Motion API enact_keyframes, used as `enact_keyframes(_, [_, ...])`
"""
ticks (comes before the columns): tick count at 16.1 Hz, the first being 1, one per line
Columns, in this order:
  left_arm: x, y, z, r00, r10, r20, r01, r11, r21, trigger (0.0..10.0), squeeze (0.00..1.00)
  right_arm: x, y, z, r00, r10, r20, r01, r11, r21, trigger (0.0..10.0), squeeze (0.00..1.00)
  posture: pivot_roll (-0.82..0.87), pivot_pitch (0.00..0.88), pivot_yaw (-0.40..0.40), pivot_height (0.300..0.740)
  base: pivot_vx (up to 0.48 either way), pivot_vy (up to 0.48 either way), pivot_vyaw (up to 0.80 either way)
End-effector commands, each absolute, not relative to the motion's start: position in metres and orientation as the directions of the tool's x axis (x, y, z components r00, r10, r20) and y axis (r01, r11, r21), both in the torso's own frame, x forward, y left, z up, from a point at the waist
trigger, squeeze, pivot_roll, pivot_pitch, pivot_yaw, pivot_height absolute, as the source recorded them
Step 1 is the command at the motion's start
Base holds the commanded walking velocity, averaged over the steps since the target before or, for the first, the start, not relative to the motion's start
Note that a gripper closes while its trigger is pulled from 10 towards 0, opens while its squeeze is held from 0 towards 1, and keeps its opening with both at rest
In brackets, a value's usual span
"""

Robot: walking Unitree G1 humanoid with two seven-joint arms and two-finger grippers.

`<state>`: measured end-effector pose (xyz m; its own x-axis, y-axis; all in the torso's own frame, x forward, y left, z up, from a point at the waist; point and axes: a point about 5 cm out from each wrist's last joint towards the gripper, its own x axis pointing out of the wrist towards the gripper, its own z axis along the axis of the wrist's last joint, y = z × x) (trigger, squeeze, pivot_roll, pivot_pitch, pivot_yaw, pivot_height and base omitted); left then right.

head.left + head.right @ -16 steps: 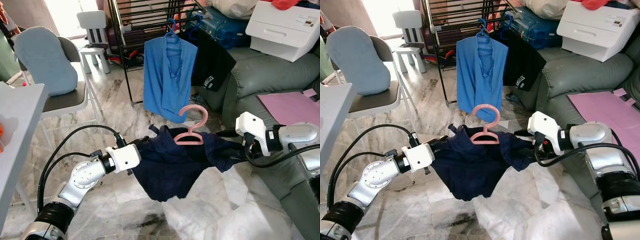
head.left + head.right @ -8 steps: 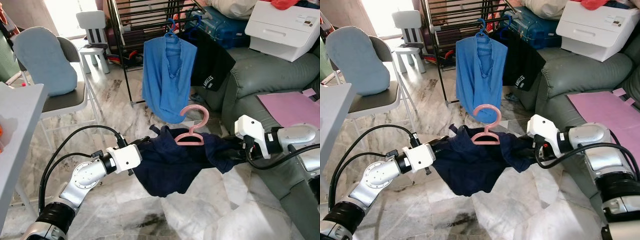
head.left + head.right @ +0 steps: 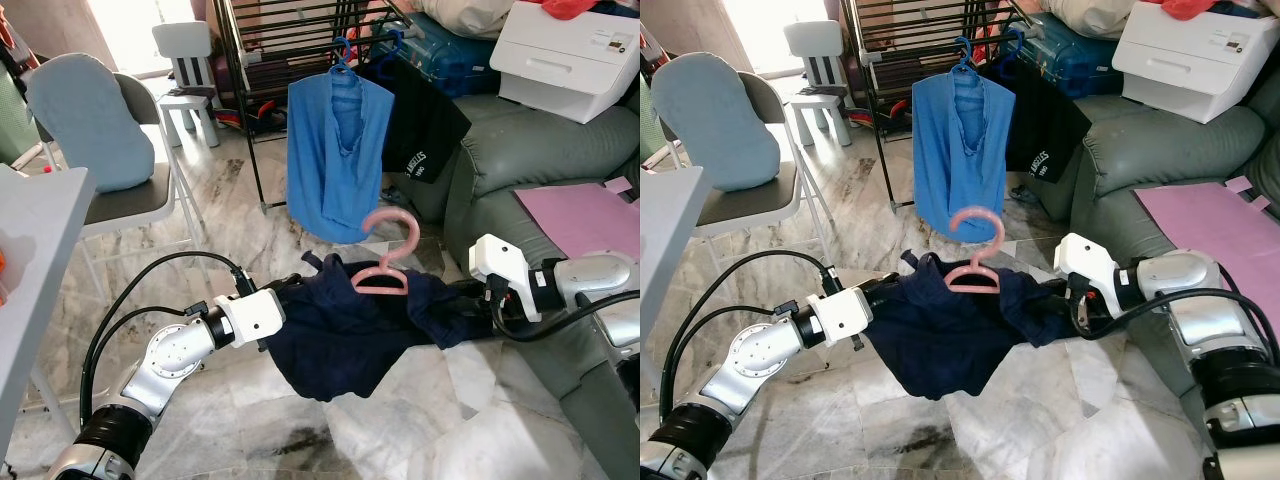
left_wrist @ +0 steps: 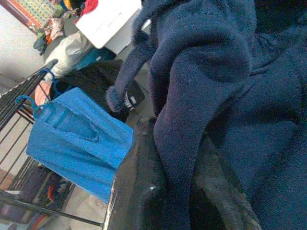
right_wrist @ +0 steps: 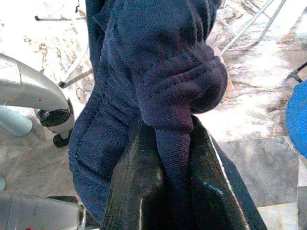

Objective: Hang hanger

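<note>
Garment: we see a dark navy garment (image 3: 345,325) stretched between our two arms, sagging in the middle above the marble floor (image 3: 420,420).
Hanger: a pink hanger (image 3: 385,262) sits at the garment's top edge, its hook standing upright and free; it is well apart from the rack.
Left gripper: our left gripper (image 4: 170,191) is at the garment's left end; in the wrist view its black fingers (image 4: 136,177) pinch a thick fold of navy cloth between them.
Right gripper: our right gripper (image 5: 168,177) holds the garment's right end, low in front of the sofa; its jaws are pressed onto a bunched, stitched edge of the cloth.
Rack: a black metal rack (image 3: 290,40) stands ahead of us, beyond the garment.
Shirt: a blue shirt (image 3: 335,160) hangs from the rack on a blue hanger (image 3: 343,52).
Black top: a black top (image 3: 425,130) with white lettering hangs just beside the blue shirt, on its right.
Sofa: a grey-green sofa (image 3: 520,150) is on our right, with a pink sheet (image 3: 585,215) on its seat and a white box (image 3: 570,55) on top.
Chair: a folding chair (image 3: 130,200) with a light blue cushion (image 3: 90,115) stands on our left.
Surface: a white surface (image 3: 30,260) edges in at the far left.
</note>
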<state>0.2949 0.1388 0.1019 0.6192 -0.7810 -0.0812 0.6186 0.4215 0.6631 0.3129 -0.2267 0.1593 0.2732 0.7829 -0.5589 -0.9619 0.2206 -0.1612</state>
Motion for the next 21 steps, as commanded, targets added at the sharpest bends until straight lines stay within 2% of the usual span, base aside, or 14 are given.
enact_keyframes(1, [0.301,0.135,0.117,0.625,-0.781,-0.004,0.583,0.463,0.667,0.0,0.00,0.312,-0.217,0.160,0.232,0.795,-0.561,-0.972,0.169,-0.162,0.0,0.00,-0.15,0.018,0.055,0.740,0.000,0.000,0.00])
enact_keyframes(6, [0.302,0.135,0.115,0.632,-0.775,-0.015,0.581,0.461,0.671,0.0,0.00,0.312,-0.216,0.159,0.243,0.793,-0.559,-0.969,0.178,-0.169,0.0,0.00,-0.15,0.018,0.054,0.740,0.000,0.000,0.00])
enact_keyframes(7, [0.304,0.138,0.114,0.664,-0.748,-0.015,0.575,0.498,0.649,10.0,0.00,0.314,-0.216,0.159,0.263,0.791,-0.552,-0.964,0.192,-0.184,0.0,0.00,-0.15,0.018,0.054,0.740,0.000,0.000,0.00])
enact_keyframes(8, [0.305,0.139,0.113,0.686,-0.727,-0.005,0.567,0.531,0.629,10.0,0.66,0.315,-0.215,0.158,0.279,0.789,-0.547,-0.959,0.207,-0.192,0.0,0.00,-0.15,0.019,0.053,0.740,0.000,0.000,0.00])
enact_keyframes(9, [0.307,0.141,0.111,0.719,-0.694,-0.020,0.564,0.567,0.601,10.0,1.00,0.319,-0.215,0.158,0.329,0.780,-0.533,-0.944,0.246,-0.222,0.0,0.00,-0.15,0.018,0.051,0.740,0.000,0.000,0.00])
enact_keyframes(11, [0.303,0.140,0.106,0.731,-0.681,-0.044,0.562,0.564,0.605,10.0,1.00,0.322,-0.215,0.152,0.410,0.746,-0.524,-0.911,0.311,-0.270,0.0,0.00,-0.15,0.013,0.044,0.740,0.000,0.000,0.00])
enact_keyframes(15, [0.288,0.144,0.104,0.760,-0.650,0.013,0.553,0.656,0.513,10.0,1.00,0.322,-0.213,0.134,0.530,0.692,-0.490,-0.847,0.460,-0.267,0.0,0.00,-0.14,0.007,0.036,0.740,0.000,0.000,0.00])
enact_keyframes(16, [0.288,0.144,0.104,0.760,-0.650,0.013,0.553,0.656,0.513,10.0,1.00,0.322,-0.213,0.134,0.530,0.692,-0.490,-0.847,0.460,-0.267,0.0,0.00,-0.14,0.007,0.036,0.740,0.000,0.000,0.00])
enact_keyframes(18, [0.282,0.144,0.102,0.776,-0.631,0.024,0.550,0.694,0.464,10.0,1.00,0.318,-0.211,0.119,0.576,0.647,-0.500,-0.812,0.521,-0.261,0.0,0.00,-0.14,0.005,0.034,0.740,0.000,0.000,0.00])
enact_keyframes(21, [0.284,0.147,0.101,0.851,-0.524,0.041,0.481,0.808,0.341,10.0,1.00,0.319,-0.209,0.107,0.681,0.547,-0.487,-0.714,0.643,-0.277,0.0,0.00,-0.14,0.000,0.041,0.740,0.000,0.000,0.00])
